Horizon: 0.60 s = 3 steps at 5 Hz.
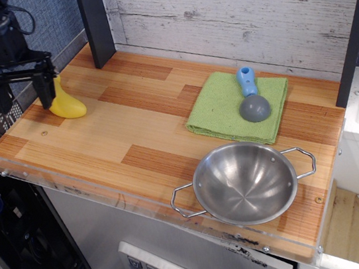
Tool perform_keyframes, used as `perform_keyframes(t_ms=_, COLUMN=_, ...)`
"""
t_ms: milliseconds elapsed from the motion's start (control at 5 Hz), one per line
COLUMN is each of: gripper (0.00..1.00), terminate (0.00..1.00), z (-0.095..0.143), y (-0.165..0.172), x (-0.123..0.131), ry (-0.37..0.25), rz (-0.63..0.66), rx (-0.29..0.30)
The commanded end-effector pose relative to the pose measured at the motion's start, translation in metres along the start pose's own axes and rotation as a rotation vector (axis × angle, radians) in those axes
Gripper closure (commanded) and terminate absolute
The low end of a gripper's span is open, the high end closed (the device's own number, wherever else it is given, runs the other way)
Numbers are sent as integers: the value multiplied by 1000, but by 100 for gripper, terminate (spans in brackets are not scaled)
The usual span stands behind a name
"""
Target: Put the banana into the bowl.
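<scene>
The yellow toy banana (68, 104) lies on the wooden table at the far left, partly hidden behind a gripper finger. My black gripper (19, 97) hangs just left of it with its jaws wide apart and nothing between them; the right finger (44, 86) stands in front of the banana's stem end. The shiny steel bowl (245, 182) with two wire loop handles sits empty at the front right of the table, far from the gripper.
A green cloth (226, 108) lies at the back right with a grey-and-blue scoop (252, 97) on it. A dark post (96, 24) stands at the back left. A clear plastic lip (73, 189) runs along the table's front and left edges. A plank wall is behind.
</scene>
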<state>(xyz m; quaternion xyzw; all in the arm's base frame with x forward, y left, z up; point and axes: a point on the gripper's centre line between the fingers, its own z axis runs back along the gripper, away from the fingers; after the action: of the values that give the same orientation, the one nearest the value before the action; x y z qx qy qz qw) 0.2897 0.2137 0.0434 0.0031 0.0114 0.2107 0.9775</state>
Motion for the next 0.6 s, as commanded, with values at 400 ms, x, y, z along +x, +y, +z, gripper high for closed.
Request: perform_keyframes(t_ms=400, gripper=0, terminate=0, z=-26, y=-38, x=25, ry=-1, rz=13, rx=27)
